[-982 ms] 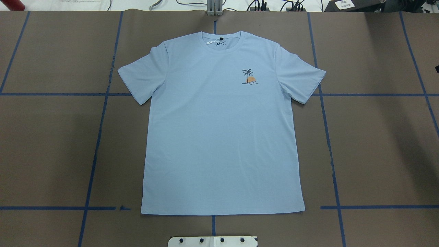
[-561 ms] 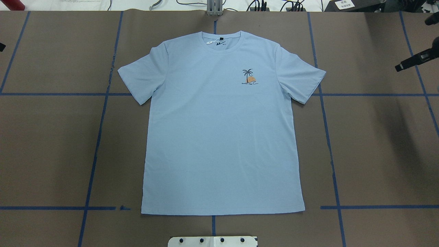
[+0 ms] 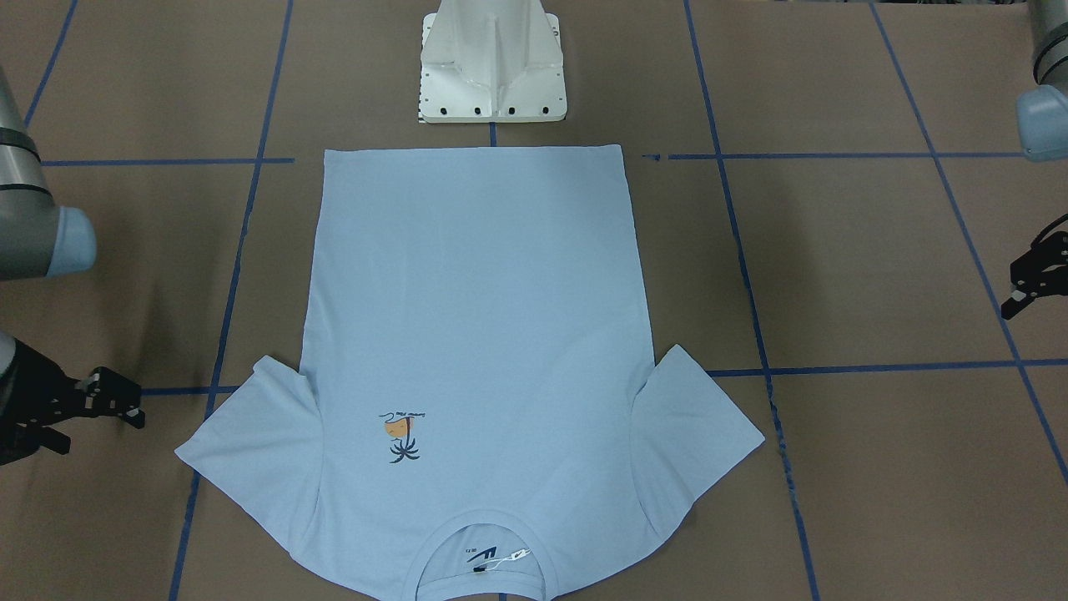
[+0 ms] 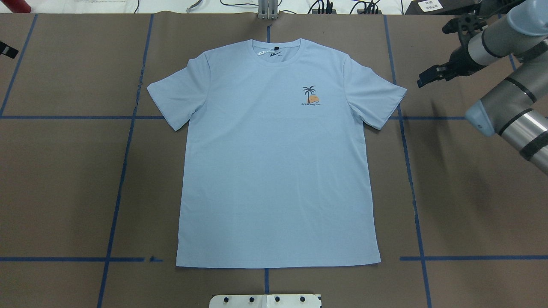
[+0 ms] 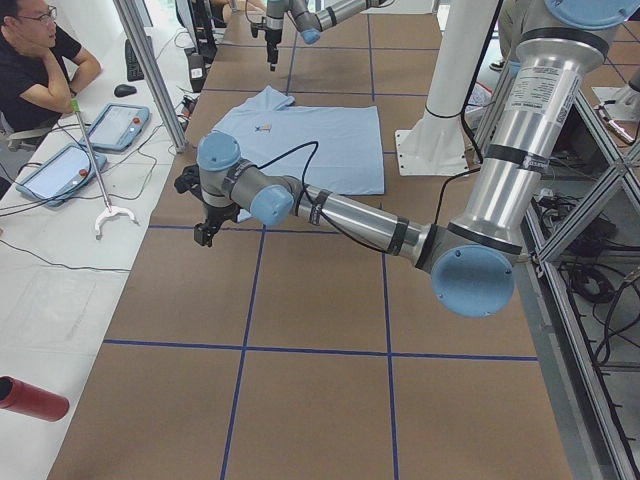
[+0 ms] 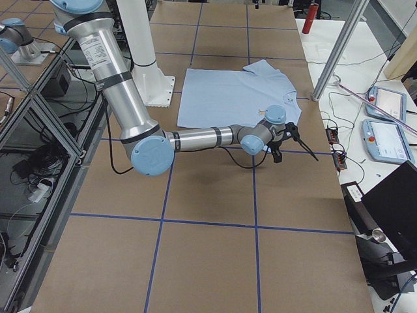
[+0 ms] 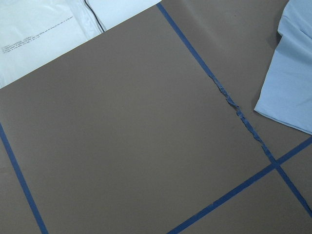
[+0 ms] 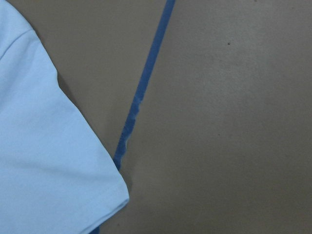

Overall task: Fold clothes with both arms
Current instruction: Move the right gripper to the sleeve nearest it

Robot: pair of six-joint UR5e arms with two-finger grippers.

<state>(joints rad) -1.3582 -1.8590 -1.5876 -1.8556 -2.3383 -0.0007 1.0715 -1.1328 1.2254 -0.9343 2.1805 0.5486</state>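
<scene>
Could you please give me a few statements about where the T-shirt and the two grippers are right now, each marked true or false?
1. The T-shirt lies spread flat and unfolded on the table. True.
2. The right gripper is clamped on the shirt. False: it is beside the sleeve, clear of the fabric.
3. The hem lies nearest the white pedestal, the collar farthest. True.
4. The palm-tree print sits by the hem. False: it is on the chest.
5. The left gripper rests on the shirt. False: it is over bare table, well apart from it.
</scene>
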